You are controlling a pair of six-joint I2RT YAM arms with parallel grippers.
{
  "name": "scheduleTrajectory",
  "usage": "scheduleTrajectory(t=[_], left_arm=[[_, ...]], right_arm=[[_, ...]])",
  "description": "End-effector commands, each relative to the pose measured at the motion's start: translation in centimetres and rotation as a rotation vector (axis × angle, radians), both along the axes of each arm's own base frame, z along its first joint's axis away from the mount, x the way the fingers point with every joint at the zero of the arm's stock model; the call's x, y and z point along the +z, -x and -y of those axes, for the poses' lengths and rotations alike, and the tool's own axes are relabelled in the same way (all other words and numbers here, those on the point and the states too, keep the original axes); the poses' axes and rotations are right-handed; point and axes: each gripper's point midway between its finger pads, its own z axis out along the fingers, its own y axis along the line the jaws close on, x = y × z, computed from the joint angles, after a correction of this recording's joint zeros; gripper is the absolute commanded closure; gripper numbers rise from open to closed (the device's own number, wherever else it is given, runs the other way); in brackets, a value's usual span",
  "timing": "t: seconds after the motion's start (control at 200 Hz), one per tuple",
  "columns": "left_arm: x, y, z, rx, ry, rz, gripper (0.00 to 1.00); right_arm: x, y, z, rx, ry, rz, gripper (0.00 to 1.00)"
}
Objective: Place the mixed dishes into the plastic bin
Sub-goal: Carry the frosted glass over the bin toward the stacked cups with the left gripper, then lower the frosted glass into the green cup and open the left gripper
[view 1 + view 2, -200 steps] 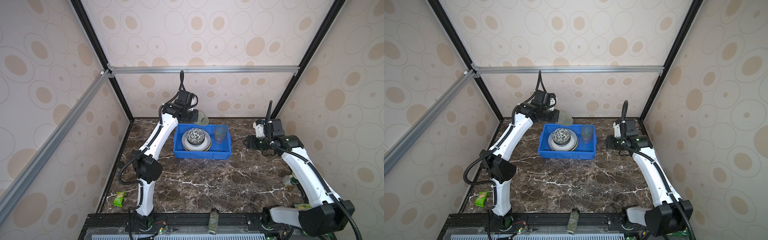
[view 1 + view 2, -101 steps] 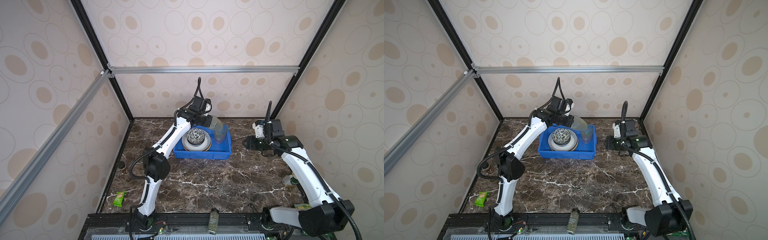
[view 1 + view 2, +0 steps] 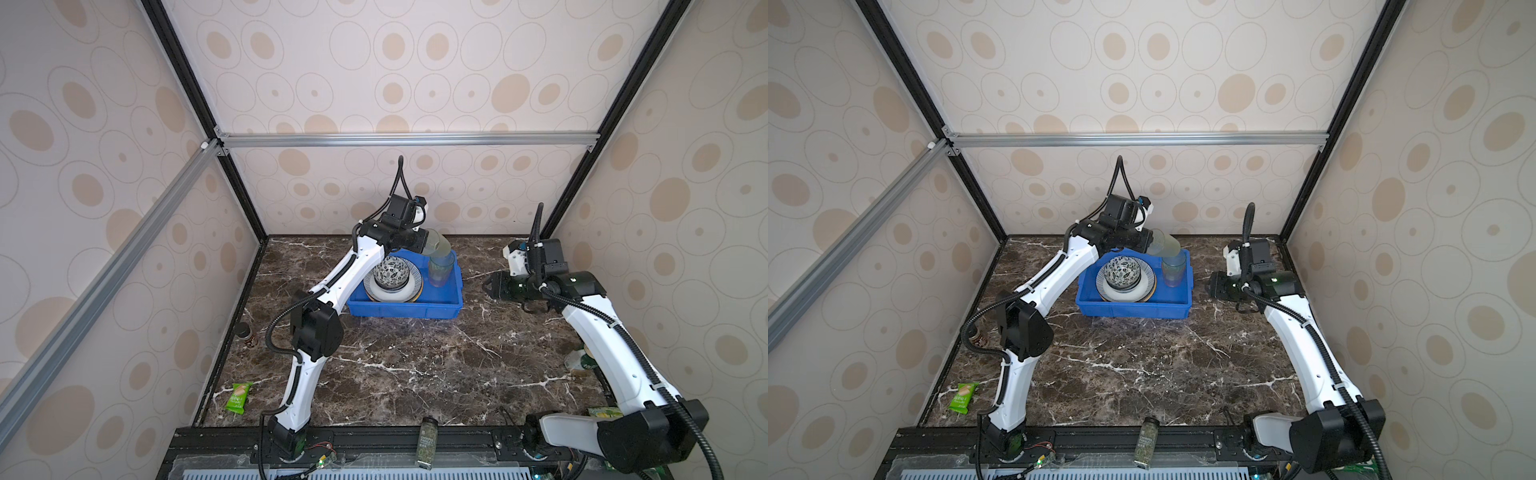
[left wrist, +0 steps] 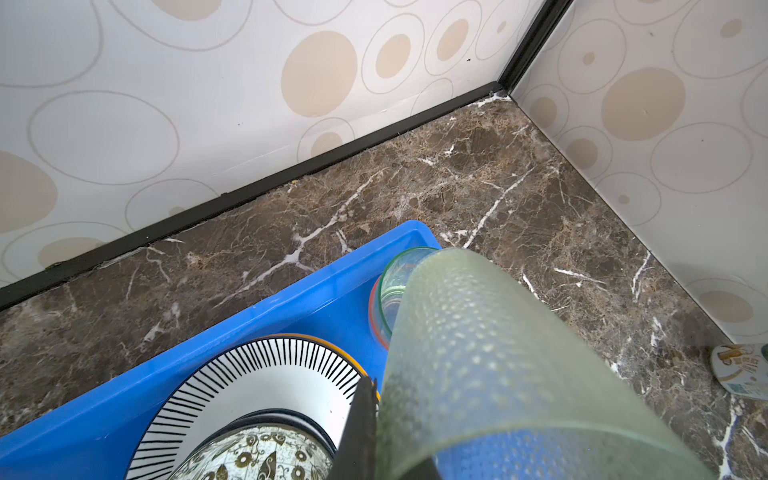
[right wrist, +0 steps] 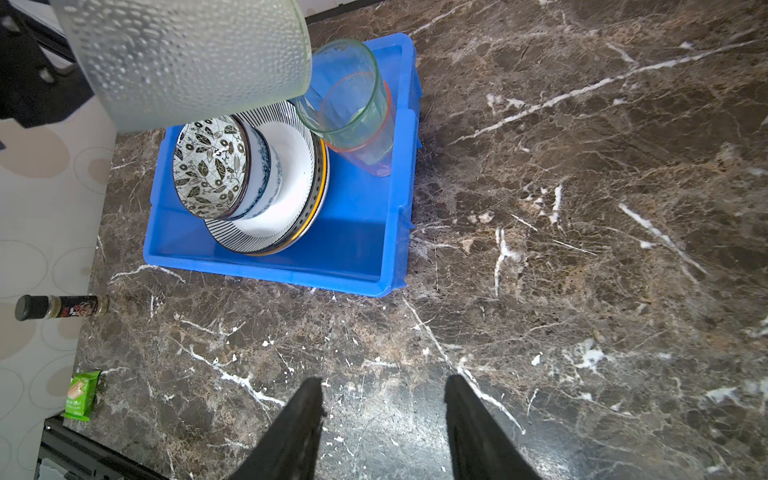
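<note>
Brown marble with white veins makes up the tabletop (image 3: 415, 374), and at its left edge sit a green snack packet (image 3: 239, 398) and a small dark-capped bottle (image 3: 245, 334). Further in, the left tool (image 3: 424, 242) is clamped on the rim of a frosted green cup (image 3: 441, 246), pebbled and translucent, held aslant just over the far right corner of the blue plastic bin (image 3: 405, 309). Inside that low-walled, smooth bin sits a stack of round plates (image 5: 321, 183), a striped-rim plate (image 4: 257, 374) on top, carrying a blue-white bowl (image 5: 266, 183) with a black-white leaf bowl (image 3: 392, 272) nested in it. Beside them stands a clear green cup (image 5: 345, 95) slotted into a pink cup (image 5: 374, 158). Right of the bin, the right tool (image 3: 489, 286) hangs with its jaws apart, holding nothing.
</note>
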Motion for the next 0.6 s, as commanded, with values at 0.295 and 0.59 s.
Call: scheduleTrajectory(t=[0.295, 0.59], left_arm=[[-2.1, -0.8, 1.6, -0.031, 0.002, -0.022, 1.00], [-3.3, -0.8, 1.6, -0.009, -0.005, -0.055, 1.00]], right_arm=[[-0.1, 0.1, -0.2, -0.004, -0.038, 0.013, 0.49], [-0.2, -0.1, -0.4, 0.003, -0.046, 0.013, 0.49]])
